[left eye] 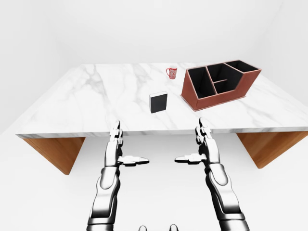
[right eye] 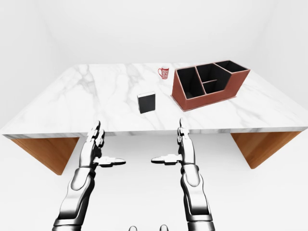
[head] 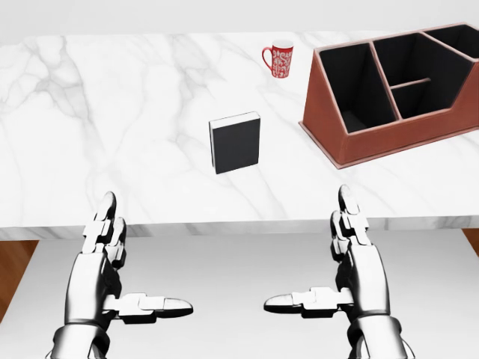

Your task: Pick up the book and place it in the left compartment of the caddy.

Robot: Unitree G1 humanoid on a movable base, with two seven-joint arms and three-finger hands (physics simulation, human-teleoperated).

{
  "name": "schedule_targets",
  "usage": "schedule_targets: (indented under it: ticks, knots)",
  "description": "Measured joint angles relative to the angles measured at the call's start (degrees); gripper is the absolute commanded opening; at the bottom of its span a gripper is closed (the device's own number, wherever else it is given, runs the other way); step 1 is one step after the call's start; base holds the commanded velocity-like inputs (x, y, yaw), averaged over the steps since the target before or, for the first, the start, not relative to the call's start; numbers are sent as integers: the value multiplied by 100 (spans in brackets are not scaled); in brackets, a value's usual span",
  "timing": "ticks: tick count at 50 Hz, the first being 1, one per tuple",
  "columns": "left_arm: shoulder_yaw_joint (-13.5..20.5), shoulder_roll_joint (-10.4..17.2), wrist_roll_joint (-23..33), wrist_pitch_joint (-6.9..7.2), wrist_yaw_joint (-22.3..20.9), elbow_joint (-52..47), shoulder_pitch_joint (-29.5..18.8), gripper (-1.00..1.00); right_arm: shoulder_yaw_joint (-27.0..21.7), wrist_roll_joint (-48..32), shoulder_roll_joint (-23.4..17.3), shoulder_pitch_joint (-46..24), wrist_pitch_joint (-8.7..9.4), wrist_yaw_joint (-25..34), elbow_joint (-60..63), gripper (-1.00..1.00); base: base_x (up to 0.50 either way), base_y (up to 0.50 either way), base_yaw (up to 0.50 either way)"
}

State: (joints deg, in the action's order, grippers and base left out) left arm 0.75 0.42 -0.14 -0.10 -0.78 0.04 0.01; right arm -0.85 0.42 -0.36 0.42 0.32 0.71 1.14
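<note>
Below the worktop (head: 90, 120) edge, in the lower half of the head view, both hands are hanging open and gripping nothing. The left hand (head: 105, 269) is pointing its fingers up the frame with its thumb reaching right; the right hand (head: 352, 262) is mirroring it, thumb reaching left. The book (head: 235, 142) is sitting at frame centre, well apart from both hands. The caddy (head: 389, 134) is occupying the upper right, with a mug (head: 280, 58) near its left.
</note>
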Motion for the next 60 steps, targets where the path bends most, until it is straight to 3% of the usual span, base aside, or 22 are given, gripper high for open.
schedule_targets:
  ticks: [15,47,60]
  knots:
    - [83,48,20,-9,-94,-18,18,100,-83,38,-37,72,81,88,214,100,0,0,0]
    - [83,60,107,-113,-126,50,21,100,-41,0,-47,144,-27,306,282,100,0,0,0]
    - [75,60,131,-140,-130,97,0,100,-29,-25,-42,151,8,304,319,100,0,0,0]
